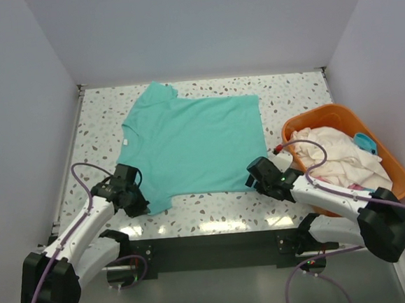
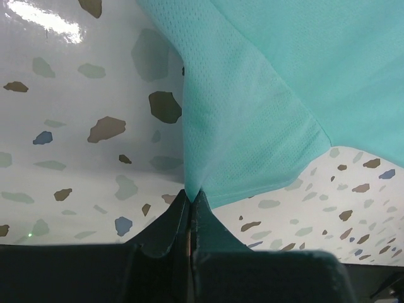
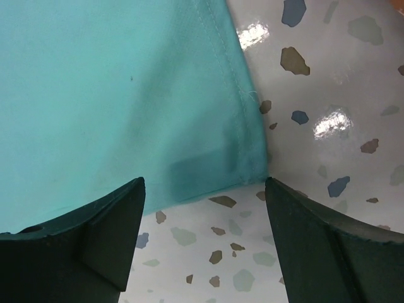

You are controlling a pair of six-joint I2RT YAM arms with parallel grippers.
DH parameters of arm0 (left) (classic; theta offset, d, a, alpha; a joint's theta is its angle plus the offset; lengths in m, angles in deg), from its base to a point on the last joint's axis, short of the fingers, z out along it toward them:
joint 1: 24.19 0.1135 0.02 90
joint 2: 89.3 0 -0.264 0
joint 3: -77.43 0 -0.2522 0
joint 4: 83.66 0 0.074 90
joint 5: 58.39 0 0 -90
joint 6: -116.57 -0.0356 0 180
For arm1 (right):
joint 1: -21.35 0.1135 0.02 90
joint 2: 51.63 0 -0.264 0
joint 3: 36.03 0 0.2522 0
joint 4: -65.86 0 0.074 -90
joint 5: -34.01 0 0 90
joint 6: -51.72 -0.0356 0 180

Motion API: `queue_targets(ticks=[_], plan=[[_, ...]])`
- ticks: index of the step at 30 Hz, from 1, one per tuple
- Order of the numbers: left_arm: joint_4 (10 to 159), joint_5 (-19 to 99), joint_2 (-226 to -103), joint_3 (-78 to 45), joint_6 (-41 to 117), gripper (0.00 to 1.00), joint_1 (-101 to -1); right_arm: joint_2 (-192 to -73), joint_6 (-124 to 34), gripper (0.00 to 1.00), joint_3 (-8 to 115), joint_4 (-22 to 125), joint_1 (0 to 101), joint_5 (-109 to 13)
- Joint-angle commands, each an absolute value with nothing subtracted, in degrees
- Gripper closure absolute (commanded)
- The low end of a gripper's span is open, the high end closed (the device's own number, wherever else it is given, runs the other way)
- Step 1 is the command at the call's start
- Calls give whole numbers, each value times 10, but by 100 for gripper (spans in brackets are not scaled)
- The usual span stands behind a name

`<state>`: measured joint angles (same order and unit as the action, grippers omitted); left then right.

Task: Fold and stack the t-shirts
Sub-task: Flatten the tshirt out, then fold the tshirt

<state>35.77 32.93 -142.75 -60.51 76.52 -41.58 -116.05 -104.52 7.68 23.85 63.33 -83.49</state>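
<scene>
A teal t-shirt [image 1: 191, 142] lies spread flat on the speckled table [image 1: 290, 102], neck to the left. My left gripper [image 1: 138, 202] is shut on the shirt's near-left sleeve corner; in the left wrist view the cloth [image 2: 252, 126] runs up from the closed fingertips [image 2: 191, 194]. My right gripper [image 1: 254, 179] is open just short of the shirt's near-right hem corner [image 3: 249, 167], which lies flat between and ahead of the two fingers [image 3: 120, 218]. Cream-white shirts [image 1: 339, 155] are heaped in the orange basket, with a bit of light blue [image 1: 365, 142] and pink [image 1: 359, 186].
The orange oval basket [image 1: 312, 118] stands at the table's right edge, beside my right arm. White walls close in the table on the left, back and right. A dark rail runs along the near edge between the arm bases.
</scene>
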Motion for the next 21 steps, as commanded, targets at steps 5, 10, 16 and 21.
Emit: queue_targets(ticks=[5, 10, 16, 21], plan=[[339, 332, -1416, -584, 766, 100, -418, -1166, -1102, 31, 48, 263, 631, -867], [341, 330, -1424, -581, 761, 100, -418, -1157, -1113, 40, 23, 272, 631, -862], [337, 329, -1412, -578, 762, 100, -419, -1164, -1111, 76, 23, 265, 635, -860], [338, 330, -1413, -554, 759, 100, -418, -1144, -1101, 94, 46, 231, 636, -870]])
